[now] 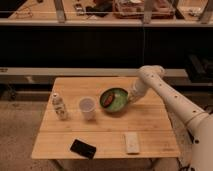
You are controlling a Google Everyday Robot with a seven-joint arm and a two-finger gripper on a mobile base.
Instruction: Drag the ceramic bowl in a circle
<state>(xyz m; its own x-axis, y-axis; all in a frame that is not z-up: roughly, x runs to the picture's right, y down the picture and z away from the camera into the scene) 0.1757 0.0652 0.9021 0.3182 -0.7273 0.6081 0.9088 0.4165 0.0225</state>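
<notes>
The ceramic bowl is round, shallow and green with a dark rim and a reddish-brown patch inside. It sits near the middle of the wooden table, just right of a translucent white cup. My gripper comes in from the right on a white arm and sits at the bowl's right rim, touching it.
A small white bottle stands at the table's left. A black flat device and a white flat object lie near the front edge. Dark shelving runs behind the table.
</notes>
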